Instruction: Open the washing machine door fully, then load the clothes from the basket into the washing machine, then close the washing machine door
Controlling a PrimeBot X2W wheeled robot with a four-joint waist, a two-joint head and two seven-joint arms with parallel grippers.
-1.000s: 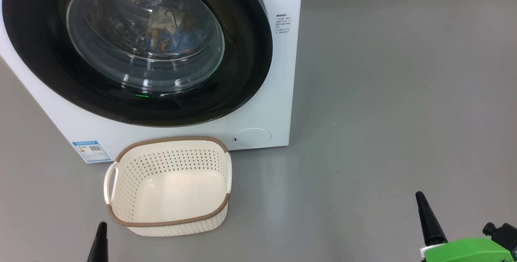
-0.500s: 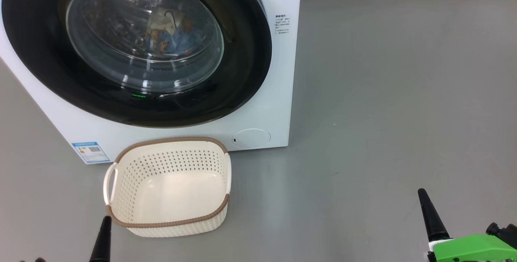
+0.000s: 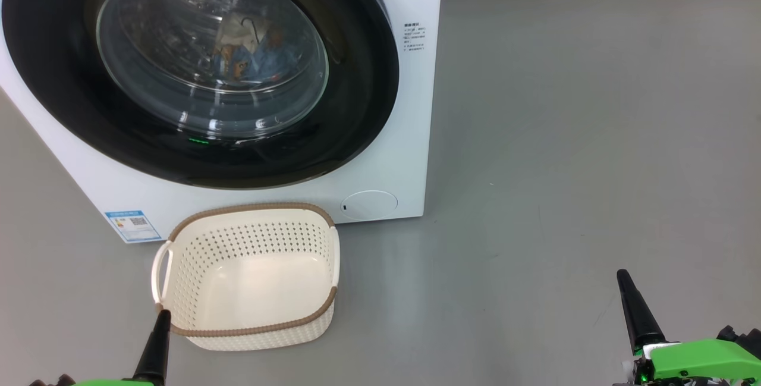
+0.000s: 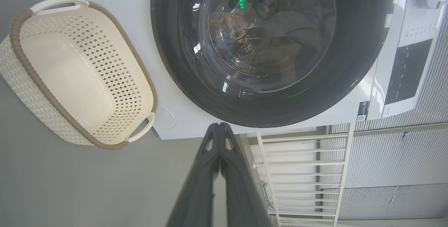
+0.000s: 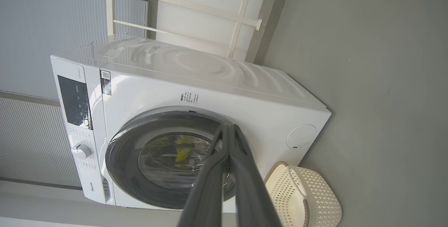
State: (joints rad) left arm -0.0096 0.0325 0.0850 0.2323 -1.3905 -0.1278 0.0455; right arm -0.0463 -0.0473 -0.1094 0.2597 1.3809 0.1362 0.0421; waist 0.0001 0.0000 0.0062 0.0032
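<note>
The white washing machine stands on the floor with its black-rimmed door closed against the front. Through the glass window I see light-blue and cream clothes lying in the drum. The cream basket with a brown rim sits on the floor just before the machine, and nothing lies in it. My left gripper is shut with its tip by the basket's near left corner. My right gripper is shut over bare floor far to the right. The left wrist view shows the door, the basket and my shut left gripper.
Grey floor spreads to the right of the machine. A white rack stands beside the machine against a ribbed wall. The right wrist view shows the machine, its control panel and the basket.
Both grippers have come further up into the head view, the left tip now reaching the basket's near corner. The machine, door and basket stay as they were.
</note>
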